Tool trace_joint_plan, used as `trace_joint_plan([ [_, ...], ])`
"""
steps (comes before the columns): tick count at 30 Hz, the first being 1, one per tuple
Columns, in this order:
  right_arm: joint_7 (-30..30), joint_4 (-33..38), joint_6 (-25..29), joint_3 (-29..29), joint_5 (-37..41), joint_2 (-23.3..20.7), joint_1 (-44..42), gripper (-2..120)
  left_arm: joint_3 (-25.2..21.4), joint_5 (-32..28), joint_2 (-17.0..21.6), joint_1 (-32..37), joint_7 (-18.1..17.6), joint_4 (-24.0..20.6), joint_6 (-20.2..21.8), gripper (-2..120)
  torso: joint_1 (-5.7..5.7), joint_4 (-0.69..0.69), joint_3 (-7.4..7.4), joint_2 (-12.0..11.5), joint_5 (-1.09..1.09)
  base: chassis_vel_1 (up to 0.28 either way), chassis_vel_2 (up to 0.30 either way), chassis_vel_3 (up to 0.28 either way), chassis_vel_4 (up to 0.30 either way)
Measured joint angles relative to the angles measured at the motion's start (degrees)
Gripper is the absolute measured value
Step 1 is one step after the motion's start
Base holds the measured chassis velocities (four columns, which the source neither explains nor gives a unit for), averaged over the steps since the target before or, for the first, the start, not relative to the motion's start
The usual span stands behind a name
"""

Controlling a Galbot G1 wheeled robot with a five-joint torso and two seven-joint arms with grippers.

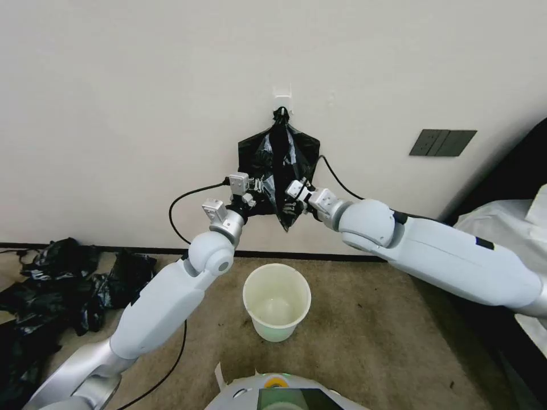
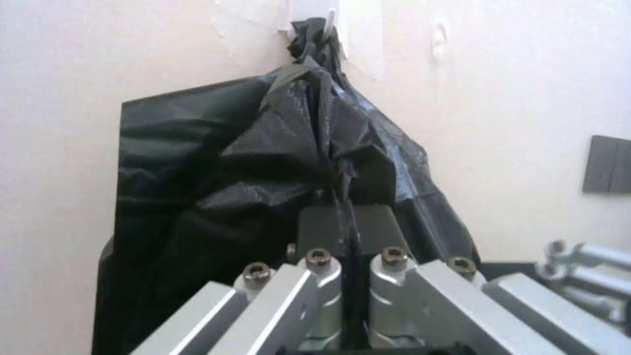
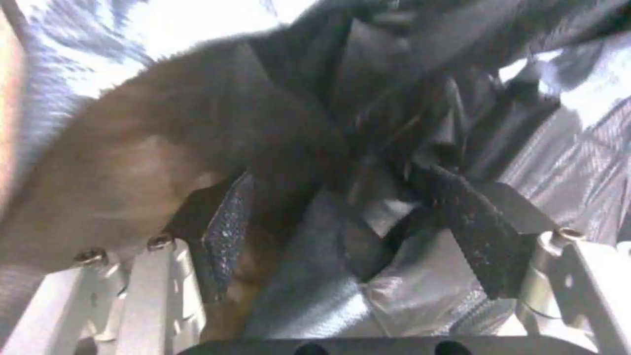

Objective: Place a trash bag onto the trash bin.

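While its two dark pads (image 2: 345,224) stood pressed together on a pleat of black film, the left claw (image 1: 257,186) gripped the bag (image 1: 277,171) at its left side, raised against the pale wall (image 1: 142,102). The left wrist view showed the film pinched in the thin seam between the pads, the wrinkled sheet rising from there to a knot on a white hook (image 1: 281,97). The right claw (image 1: 292,191) reached the same bag from the other side, its fingers (image 3: 483,236) spread apart with loose folds of film lying between them; whether they pressed on the film could not be told. The bag hung flat on the wall from its knotted top, drawn out to a point at the bottom between the two claws. Directly below, well apart from the bag, the bin (image 1: 277,300) stood upright and unlined on the brown carpet (image 1: 370,330), near the robot's base (image 1: 279,396). A heap of black bags (image 1: 54,285) lay on the floor by the wall to the robot's left. A dark switch plate (image 1: 442,142) sat on the wall to the right.
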Motion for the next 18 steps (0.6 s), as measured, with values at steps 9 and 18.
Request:
trace_joint_plan([
  [9, 4.06, -3.31, -0.44, -5.18, 3.02, 0.41, 3.17, 57, 0.02, -0.03, -0.40, -0.22, -0.14, -0.23, 0.03, 0, 0.00, -0.01, 0.00, 0.00, 0.01, 0.000, 0.000, 0.000, 0.000],
  [18, 5.38, -3.66, -0.38, -5.60, 3.10, -1.05, 2.11, 25, -0.03, -0.10, -0.62, -0.26, -0.30, -0.39, 0.03, 0, -0.01, -0.01, 0.00, 0.00, 0.01, 0.000, 0.000, 0.000, 0.000],
])
